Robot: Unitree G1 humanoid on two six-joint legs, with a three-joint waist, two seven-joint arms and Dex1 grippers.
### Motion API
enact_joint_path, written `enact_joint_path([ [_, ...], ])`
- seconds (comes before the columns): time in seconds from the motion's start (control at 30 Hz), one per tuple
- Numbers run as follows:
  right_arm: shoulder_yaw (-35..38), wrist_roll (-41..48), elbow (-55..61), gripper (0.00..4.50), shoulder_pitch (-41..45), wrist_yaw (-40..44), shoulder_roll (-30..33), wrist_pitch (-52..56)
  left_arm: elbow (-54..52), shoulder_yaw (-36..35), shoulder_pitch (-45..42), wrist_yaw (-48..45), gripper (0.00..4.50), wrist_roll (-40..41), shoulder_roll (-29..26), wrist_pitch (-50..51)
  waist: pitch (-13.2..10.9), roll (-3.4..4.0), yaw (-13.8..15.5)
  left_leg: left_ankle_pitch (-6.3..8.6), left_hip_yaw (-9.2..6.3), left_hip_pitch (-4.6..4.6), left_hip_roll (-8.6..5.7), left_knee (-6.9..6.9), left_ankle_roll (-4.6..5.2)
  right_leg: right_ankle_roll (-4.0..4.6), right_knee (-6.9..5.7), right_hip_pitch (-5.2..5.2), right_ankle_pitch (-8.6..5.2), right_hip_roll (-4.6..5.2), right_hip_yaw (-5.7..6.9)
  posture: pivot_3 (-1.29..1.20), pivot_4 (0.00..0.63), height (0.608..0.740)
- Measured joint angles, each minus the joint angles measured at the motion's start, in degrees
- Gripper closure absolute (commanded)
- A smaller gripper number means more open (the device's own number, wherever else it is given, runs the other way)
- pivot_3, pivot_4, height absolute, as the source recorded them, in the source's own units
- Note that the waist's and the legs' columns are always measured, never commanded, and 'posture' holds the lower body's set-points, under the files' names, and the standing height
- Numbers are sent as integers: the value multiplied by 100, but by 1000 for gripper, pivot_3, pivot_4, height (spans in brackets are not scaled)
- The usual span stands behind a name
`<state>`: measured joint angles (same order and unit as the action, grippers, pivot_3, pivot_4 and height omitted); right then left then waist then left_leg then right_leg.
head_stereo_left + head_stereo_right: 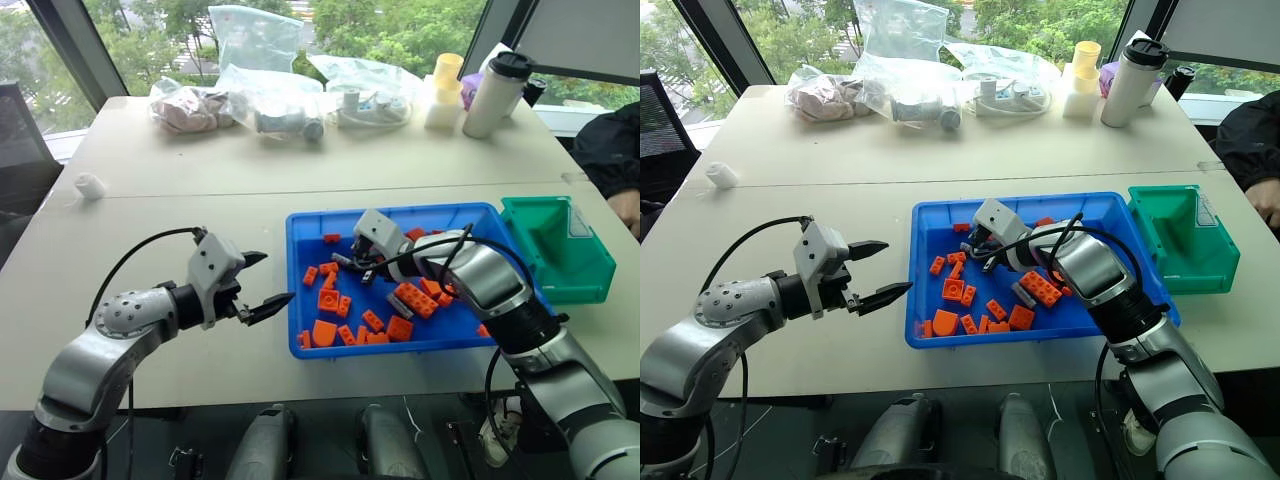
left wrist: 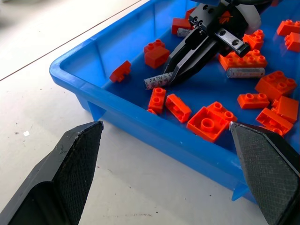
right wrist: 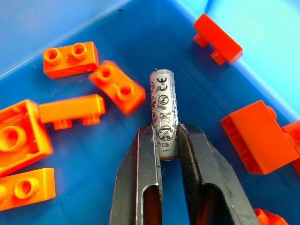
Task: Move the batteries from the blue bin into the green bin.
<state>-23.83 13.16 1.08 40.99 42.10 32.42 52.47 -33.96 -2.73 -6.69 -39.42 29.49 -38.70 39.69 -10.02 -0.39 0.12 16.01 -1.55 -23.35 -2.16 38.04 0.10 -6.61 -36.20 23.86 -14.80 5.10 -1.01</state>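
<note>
The blue bin (image 1: 293, 285) lies at the table's near right and holds several orange bricks (image 1: 327, 300). My right gripper (image 3: 165, 129) reaches down into it, shut on one end of a grey-silver battery (image 3: 164, 105) that lies on the bin floor. The left wrist view shows the same battery (image 2: 157, 80) at the right gripper (image 2: 176, 74), and another battery (image 2: 245, 72) loose among the bricks. My left gripper (image 1: 272, 278) hovers open just outside the bin's left wall with nothing between its fingers. Touching the blue bin's right end, the green bin (image 1: 560, 250) looks empty.
Clear plastic bags (image 1: 270, 95), yellow cups (image 1: 446, 85) and a white tumbler (image 1: 495, 95) line the far edge of the table. A small white object (image 1: 90, 185) lies at the far left. A person's dark sleeve (image 1: 610, 150) shows at the right edge.
</note>
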Motion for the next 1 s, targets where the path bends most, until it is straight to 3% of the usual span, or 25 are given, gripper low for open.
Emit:
enact_joint_path([
  [0.13,492,110,74,4483,-128,-107,0,226,37,123,-112,7,0,-1,162,-28,0,0,43,0,0,-3,-2,1,0,0,0,0,0,0,0,0,150,740],
  [0.37,3889,1038,1355,4483,-631,-1137,-167,1211,510,508,-759,152,0,-8,1049,-169,0,-1,72,0,-7,-8,-7,5,1,-7,1,-1,5,0,1,0,150,740],
  [0.57,5796,1147,1749,4483,-1467,-1682,254,1356,875,932,-1177,-142,0,-9,1311,-296,1,4,52,-1,4,-5,-7,4,2,-7,-3,-1,5,-7,-3,0,150,740],
  [0.7,6152,848,1752,4483,-1989,-1993,665,1129,1309,1179,-1610,-369,0,-42,1531,-497,2,5,27,-1,6,3,-4,5,4,-8,-5,-10,5,-14,-4,0,150,740],
  [1.0,6144,737,1270,4483,-2250,-2308,682,1010,1897,1502,-2106,-994,0,-263,1458,-785,3,8,0,-2,6,5,-2,8,5,-10,-8,-13,5,-21,-4,0,150,740],
])
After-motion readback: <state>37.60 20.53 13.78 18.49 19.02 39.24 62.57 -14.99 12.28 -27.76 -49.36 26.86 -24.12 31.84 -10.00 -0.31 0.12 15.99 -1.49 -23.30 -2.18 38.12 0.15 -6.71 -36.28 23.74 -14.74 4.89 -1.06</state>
